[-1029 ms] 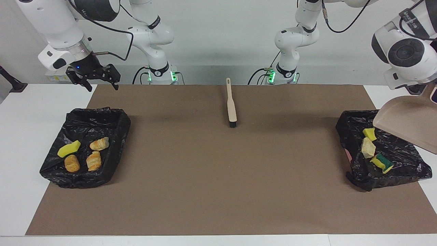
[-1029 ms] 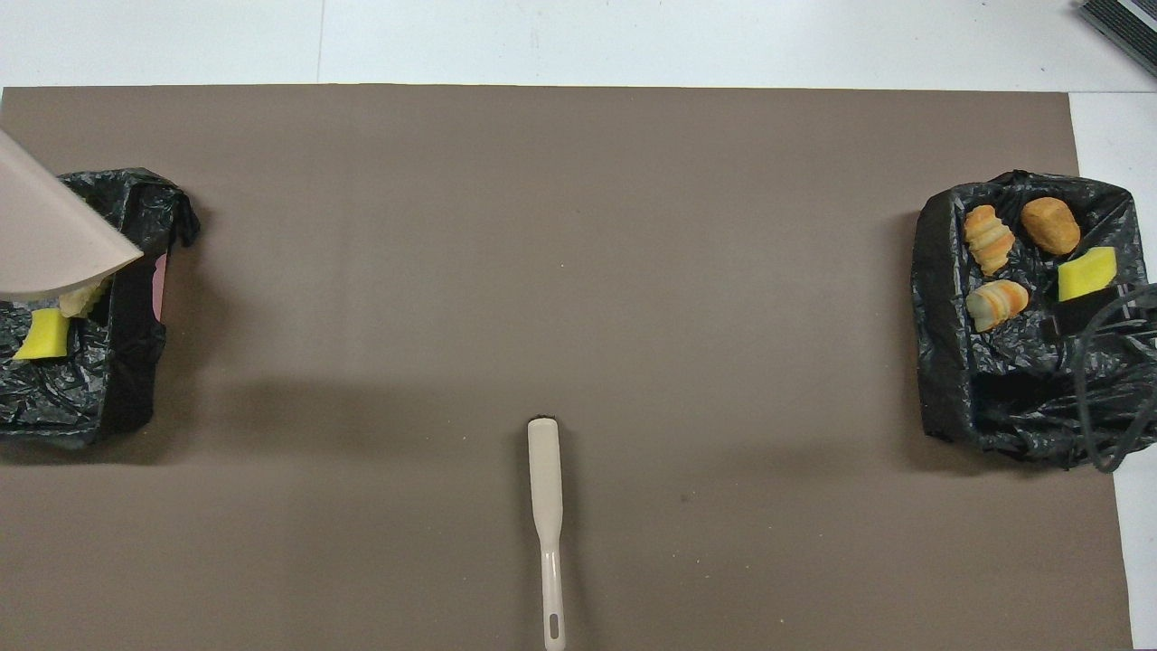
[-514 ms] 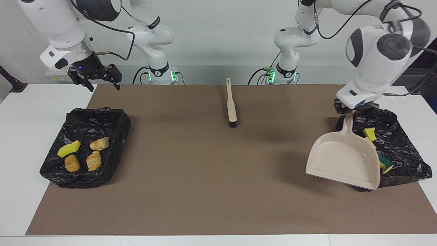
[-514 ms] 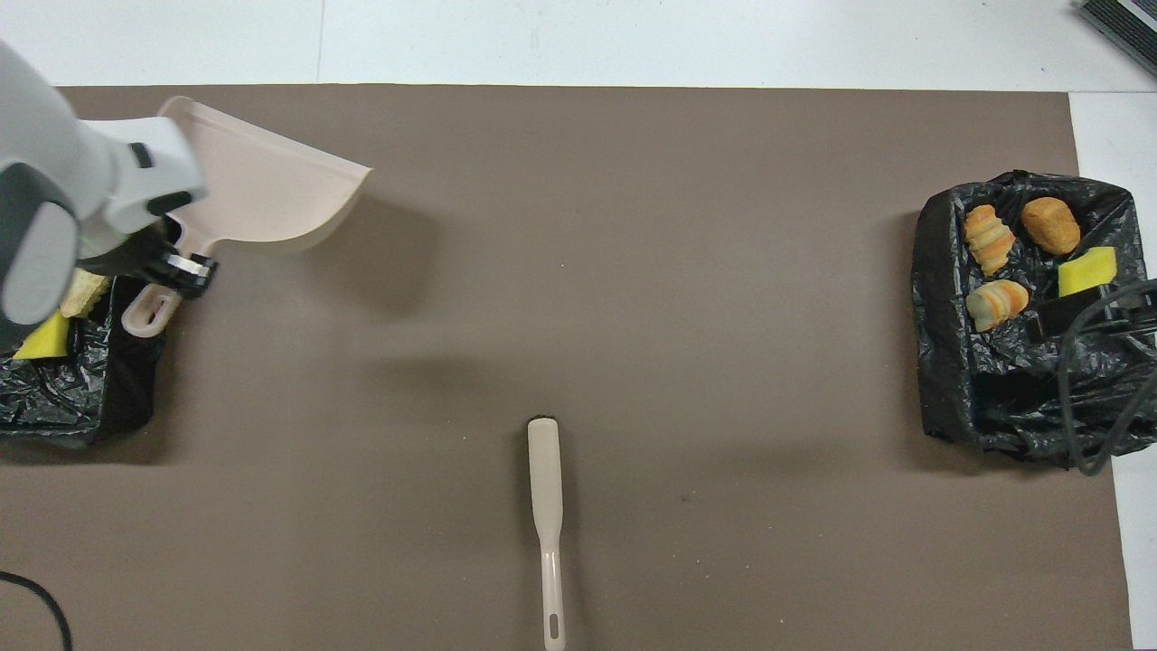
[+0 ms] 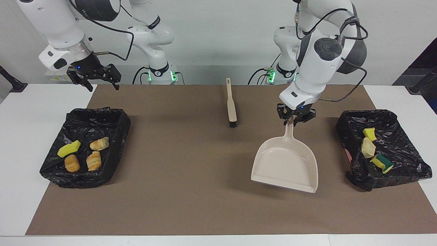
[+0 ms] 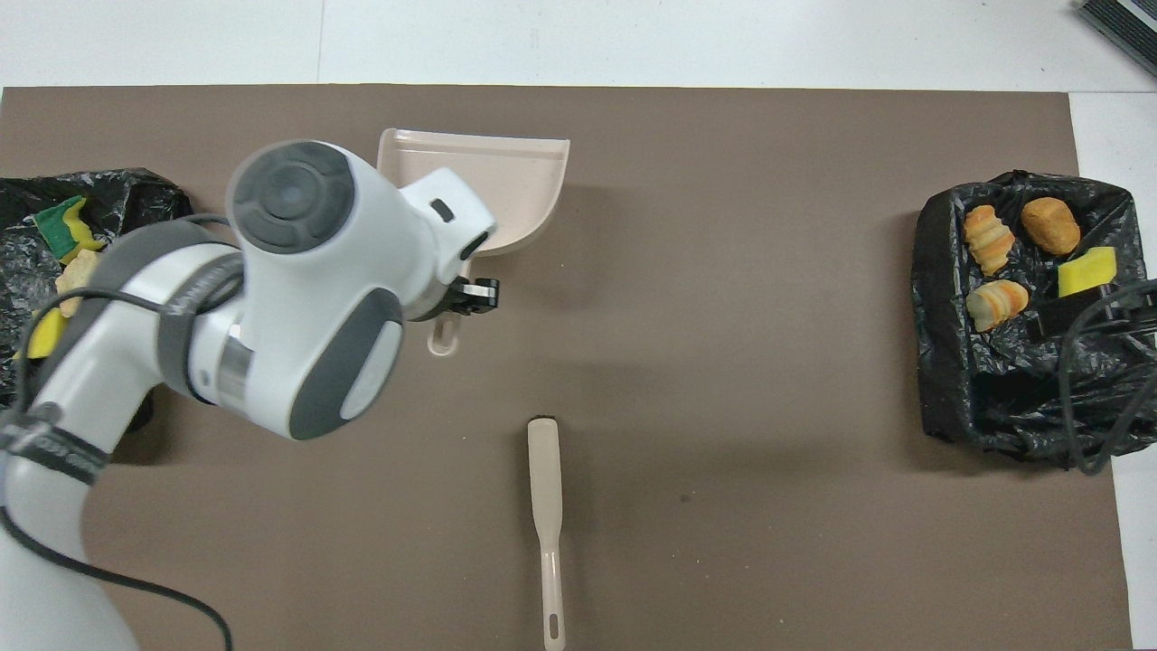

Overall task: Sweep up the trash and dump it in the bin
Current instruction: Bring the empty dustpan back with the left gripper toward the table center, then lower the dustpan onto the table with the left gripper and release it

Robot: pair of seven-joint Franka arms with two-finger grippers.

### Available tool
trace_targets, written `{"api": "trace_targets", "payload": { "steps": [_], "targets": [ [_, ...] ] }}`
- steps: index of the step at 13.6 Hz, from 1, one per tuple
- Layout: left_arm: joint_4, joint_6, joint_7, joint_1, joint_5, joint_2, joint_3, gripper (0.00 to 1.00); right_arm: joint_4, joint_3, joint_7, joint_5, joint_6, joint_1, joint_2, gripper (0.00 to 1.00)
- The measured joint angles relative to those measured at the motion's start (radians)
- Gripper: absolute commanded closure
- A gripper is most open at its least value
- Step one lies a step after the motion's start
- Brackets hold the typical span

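My left gripper (image 5: 295,118) (image 6: 463,300) is shut on the handle of the beige dustpan (image 5: 285,164) (image 6: 493,181), which hangs empty a little over the brown mat, its mouth pointing away from the robots. Trash lies in two black-lined bins. The bin (image 5: 406,171) (image 6: 136,185) at the left arm's end holds a yellow sponge (image 5: 369,134), a bread-like piece (image 5: 368,147) and a yellow-and-green sponge (image 5: 382,163) (image 6: 59,226). The bin (image 5: 102,118) (image 6: 940,362) at the right arm's end holds croissants (image 5: 99,144) (image 6: 990,237) and a yellow sponge (image 5: 69,148) (image 6: 1087,271). My right gripper (image 5: 103,87) (image 6: 1053,321) waits open, raised over that bin's edge.
A beige brush (image 5: 231,104) (image 6: 545,506) lies on the brown mat (image 5: 177,191) near the robots, midway between the arms, bristles pointing away from them. White table shows around the mat. The left arm's bulk hides part of the mat in the overhead view.
The left arm has swung the dustpan away from over its bin to the middle of the mat and levelled it. The right arm has barely moved.
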Motion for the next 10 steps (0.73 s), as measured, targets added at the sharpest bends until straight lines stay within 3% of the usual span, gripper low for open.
{"api": "trace_targets", "payload": {
  "steps": [4, 6, 10],
  "targets": [
    [-0.101, 0.127, -0.085, -0.118, -0.004, 0.038, 0.0, 1.0, 0.0, 0.0, 0.0, 0.0, 0.0, 0.0, 0.0, 0.0],
    [-0.17, 0.217, -0.085, -0.127, -0.005, 0.038, 0.001, 1.0, 0.0, 0.0, 0.0, 0.0, 0.0, 0.0, 0.0, 0.0],
    [-0.209, 0.246, -0.101, -0.138, -0.009, 0.036, 0.002, 1.0, 0.0, 0.0, 0.0, 0.0, 0.0, 0.0, 0.0, 0.0]
  ]
}}
